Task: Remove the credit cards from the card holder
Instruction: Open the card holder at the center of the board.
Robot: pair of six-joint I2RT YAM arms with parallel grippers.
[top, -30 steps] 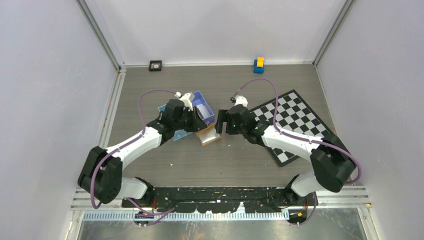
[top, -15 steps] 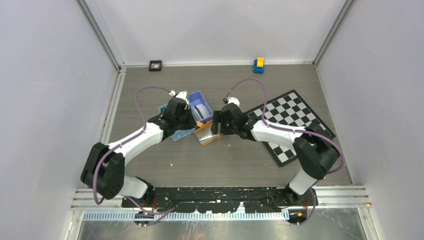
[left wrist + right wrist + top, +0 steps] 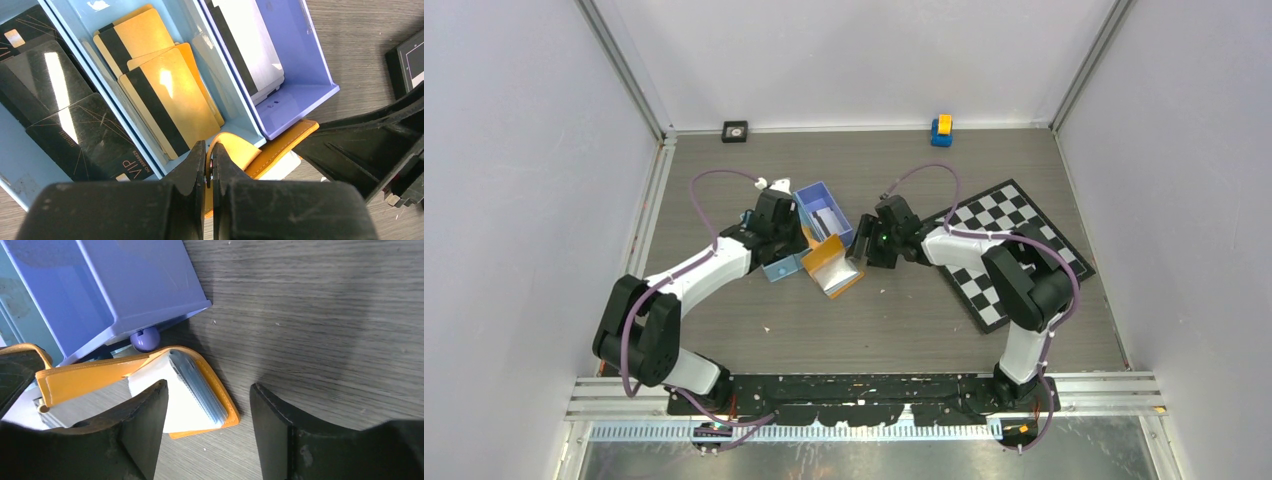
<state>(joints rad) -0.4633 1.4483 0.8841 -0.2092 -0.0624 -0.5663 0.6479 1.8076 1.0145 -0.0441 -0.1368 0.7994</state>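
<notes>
Grey wooden surface (image 3: 904,330) from above: left fingers (image 3: 805,250) and right fingers (image 3: 856,258) flank the opened card holder (image 3: 831,268). Left wrist: fingers clamped on its orange flap. Right wrist: fingers apart, the credit cards (image 3: 197,385) between them. Closing squarely on one seems next.

Left arm (image 3: 709,272) and right arm (image 3: 954,247): white link shells, black joints; a purple cable (image 3: 714,174) loops along each; end effector fingers (image 3: 280,430) matte black, wedge-shaped

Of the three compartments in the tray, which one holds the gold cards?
The middle compartment, pale blue, between the one with black cards and the purple one with a white card.
</notes>
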